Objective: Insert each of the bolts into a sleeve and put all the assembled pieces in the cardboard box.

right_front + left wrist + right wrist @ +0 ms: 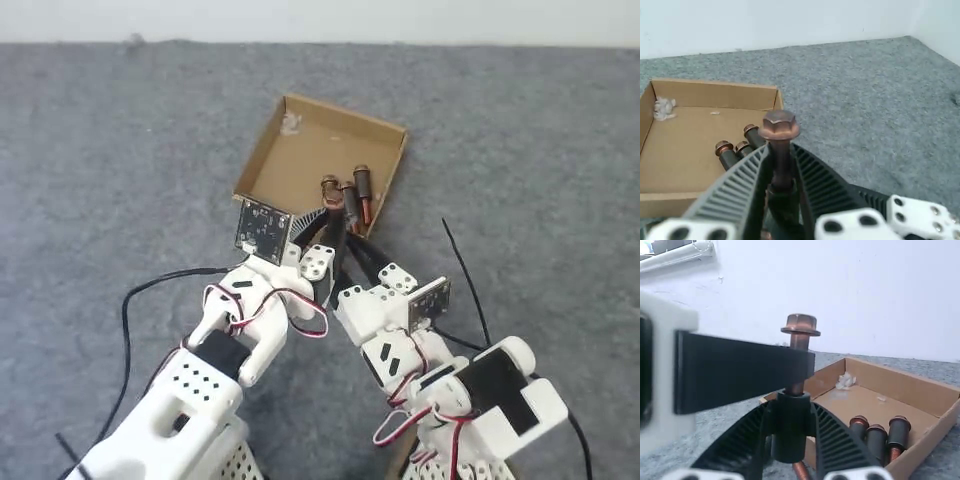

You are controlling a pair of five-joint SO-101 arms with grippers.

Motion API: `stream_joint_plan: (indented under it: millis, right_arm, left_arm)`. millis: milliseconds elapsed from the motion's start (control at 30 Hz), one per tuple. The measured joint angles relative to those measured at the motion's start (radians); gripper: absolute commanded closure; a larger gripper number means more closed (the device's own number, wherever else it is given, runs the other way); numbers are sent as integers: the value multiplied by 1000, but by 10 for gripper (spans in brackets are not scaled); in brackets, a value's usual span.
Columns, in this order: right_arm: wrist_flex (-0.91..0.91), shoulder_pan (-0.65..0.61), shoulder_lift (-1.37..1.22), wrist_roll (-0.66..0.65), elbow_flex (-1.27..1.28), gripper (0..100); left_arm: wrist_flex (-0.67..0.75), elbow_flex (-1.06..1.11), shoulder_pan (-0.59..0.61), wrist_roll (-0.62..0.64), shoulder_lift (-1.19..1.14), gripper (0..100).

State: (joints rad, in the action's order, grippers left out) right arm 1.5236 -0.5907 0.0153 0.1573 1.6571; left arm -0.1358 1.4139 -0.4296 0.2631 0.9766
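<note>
Bolt (780,125) upright, hex head up, just outside the cardboard box (310,140) at its wall nearest the arms. Shank runs down into a black sleeve (790,432); no tip pokes out below. Left gripper (780,155) clenched on the bare shank under the head. Right gripper (790,412) clamped around the sleeve lower down. Inside the box, three assembled pieces (876,432) lie side by side against one side wall; white scrap (845,381) in the far corner. Box sits on grey carpet (120,150).
</note>
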Motion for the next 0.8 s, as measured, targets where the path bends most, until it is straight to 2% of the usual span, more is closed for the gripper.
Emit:
stream_joint_plan:
  millis: [233, 533, 800]
  right_arm:
    - [0, 0, 0, 0, 0, 992]
    - [0, 9, 0, 0, 0, 992]
    - [0, 14, 0, -2, 0, 992]
  left_arm:
    - [-3, 25, -3, -49, 0, 968]
    - [-34, 34, 11, -89, 3, 774]
    - [-43, 37, 71, -92, 2, 761]
